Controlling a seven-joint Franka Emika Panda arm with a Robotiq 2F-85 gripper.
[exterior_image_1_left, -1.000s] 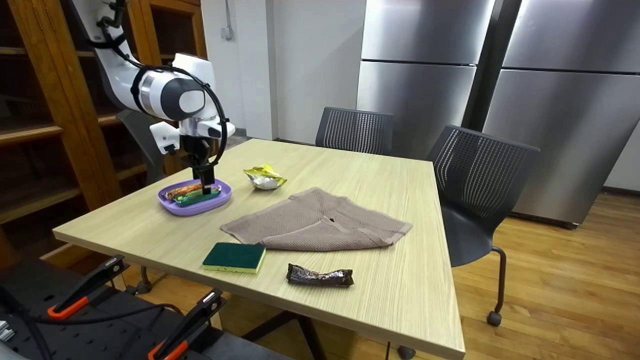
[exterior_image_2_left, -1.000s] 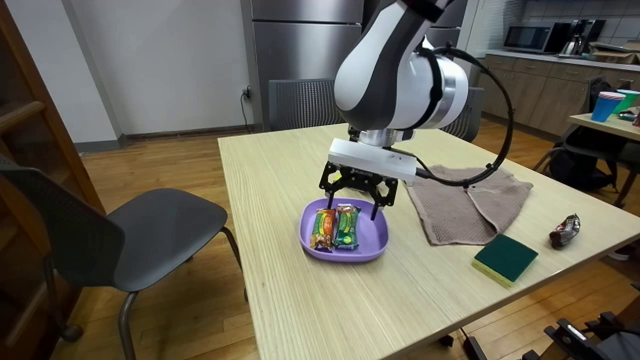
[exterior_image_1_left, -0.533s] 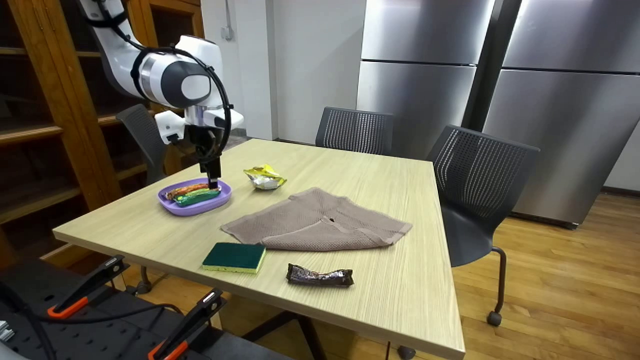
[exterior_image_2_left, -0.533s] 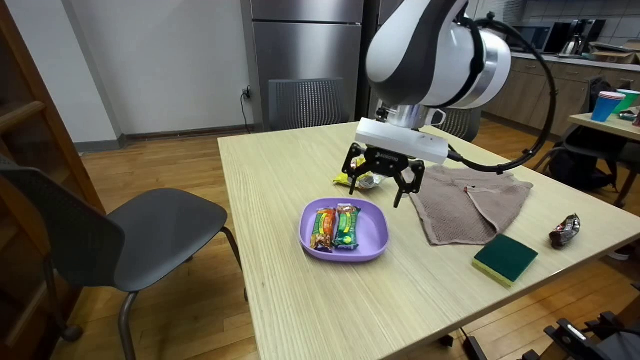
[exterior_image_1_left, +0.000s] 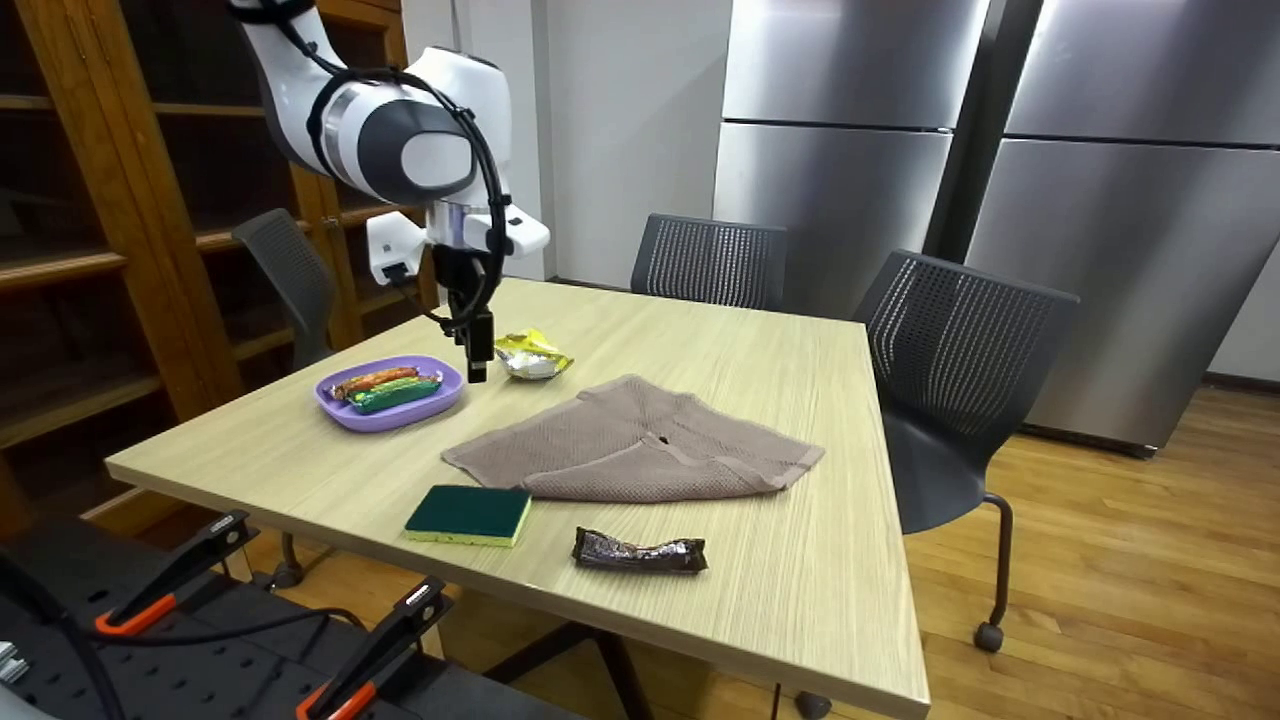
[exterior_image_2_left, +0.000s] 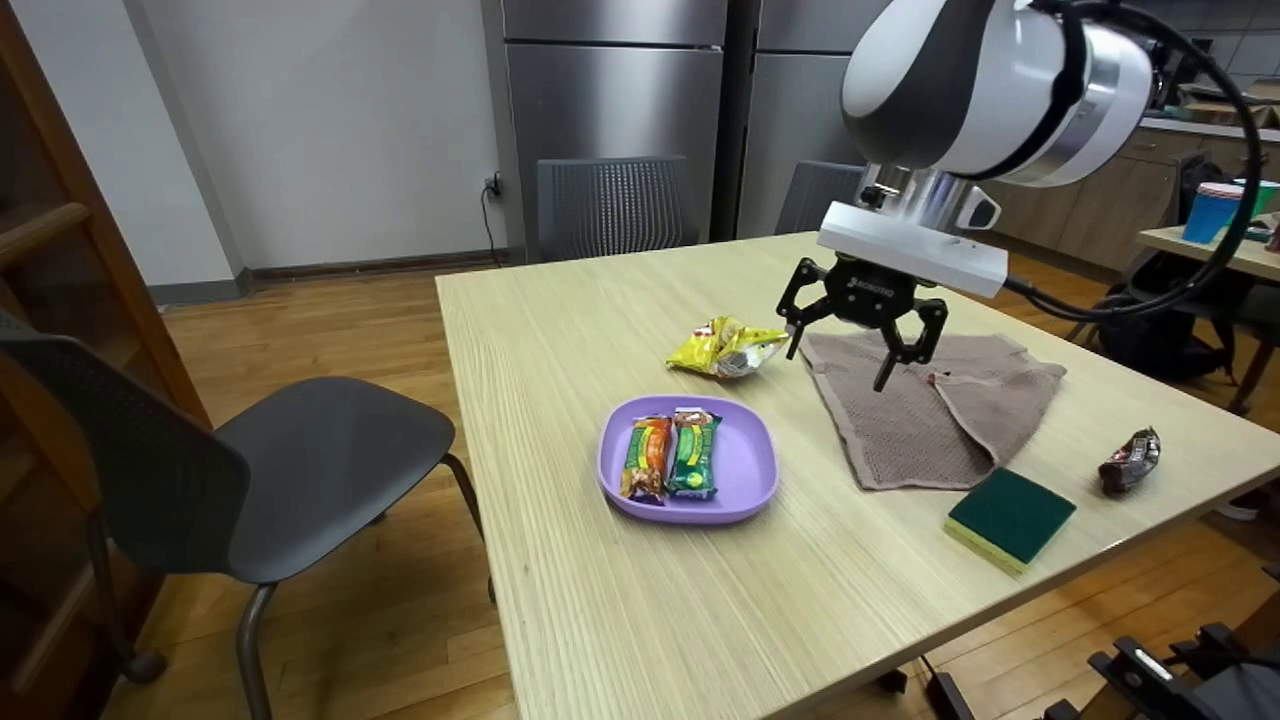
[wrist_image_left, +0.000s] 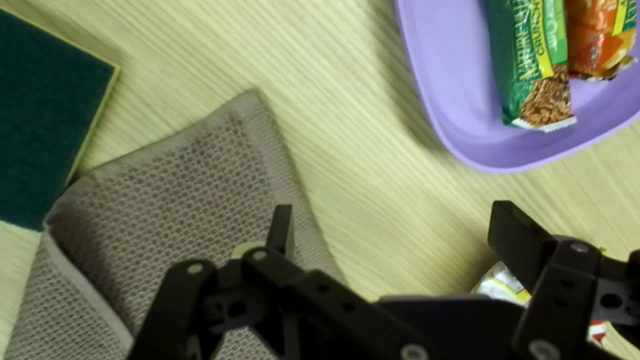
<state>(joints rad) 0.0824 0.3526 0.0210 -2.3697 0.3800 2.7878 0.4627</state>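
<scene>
My gripper (exterior_image_2_left: 838, 372) is open and empty above the table, near the yellow and silver packet (exterior_image_2_left: 722, 347) and the brown towel (exterior_image_2_left: 890, 440). It also shows in an exterior view (exterior_image_1_left: 478, 365) and in the wrist view (wrist_image_left: 393, 210). In the wrist view one finger is over the towel's edge and the other partly hides the packet (wrist_image_left: 502, 282). A purple tray (exterior_image_2_left: 740, 475) holds a green-wrapped bar (exterior_image_2_left: 693, 455) and an orange-wrapped bar (exterior_image_2_left: 646, 457) lying side by side. The tray (wrist_image_left: 460, 100) is apart from the fingers.
A green and yellow sponge (exterior_image_2_left: 1010, 515) lies beside the towel near the table edge. A dark brown wrapped bar (exterior_image_1_left: 640, 553) lies near the table's corner. Chairs (exterior_image_1_left: 950, 400) stand round the table (exterior_image_1_left: 820, 610). Clamps (exterior_image_1_left: 370, 650) sit at the near side.
My open gripper has risen from over the tray and moved away towards the packet and towel. Both bars stay in the tray. The packet is now in fuller view in an exterior view.
</scene>
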